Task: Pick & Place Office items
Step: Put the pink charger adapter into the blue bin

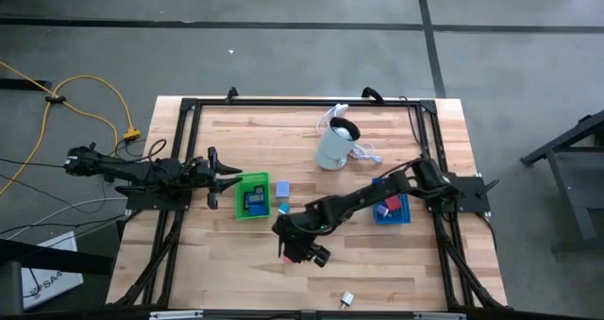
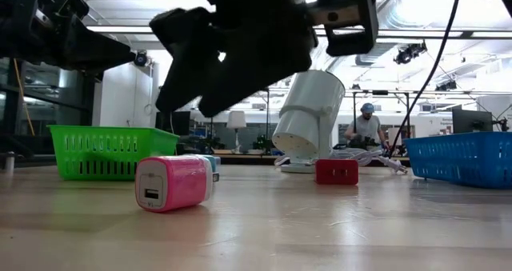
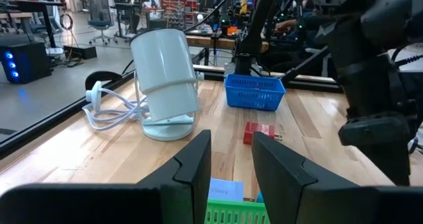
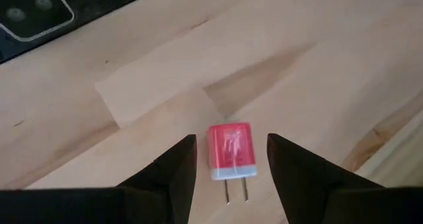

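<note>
Right hand (image 4: 231,159) hangs over the wooden tabletop (image 4: 317,65), fingers spread, above a small pink-red plastic plug charger (image 4: 229,151), not touching. Left hand (image 3: 231,159) waits by the green plastic basket tray (image 1: 251,196), fingers a little apart, empty.

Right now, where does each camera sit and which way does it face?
High: above the table, straight down; both arms show.
Low: table-top height, level across; pink charger, right arm above it.
Left wrist: on left arm, facing pale appliance; left gripper shows.
Right wrist: on right arm, facing down; right gripper shows.
Shared: low and right wrist both see the charger.
</note>
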Tool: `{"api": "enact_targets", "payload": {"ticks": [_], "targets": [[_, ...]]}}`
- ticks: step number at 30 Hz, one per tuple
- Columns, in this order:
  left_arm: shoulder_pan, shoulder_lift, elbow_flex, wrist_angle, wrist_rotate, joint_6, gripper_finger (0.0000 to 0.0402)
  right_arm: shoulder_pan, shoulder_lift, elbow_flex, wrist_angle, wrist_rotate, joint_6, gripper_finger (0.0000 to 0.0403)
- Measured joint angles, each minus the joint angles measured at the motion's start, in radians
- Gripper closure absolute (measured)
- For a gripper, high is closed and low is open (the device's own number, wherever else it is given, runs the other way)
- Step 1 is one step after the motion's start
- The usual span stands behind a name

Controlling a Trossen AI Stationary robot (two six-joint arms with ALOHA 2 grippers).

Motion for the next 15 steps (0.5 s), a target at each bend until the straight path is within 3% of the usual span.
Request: {"api": "enact_targets", "payload": {"ticks": [15], "targets": [[0.000,0.000,0.000,0.001,0.000,0.000,0.0298,-0.004,0.037,0.001,0.039,-0.006,0.001,0.0231]]}}
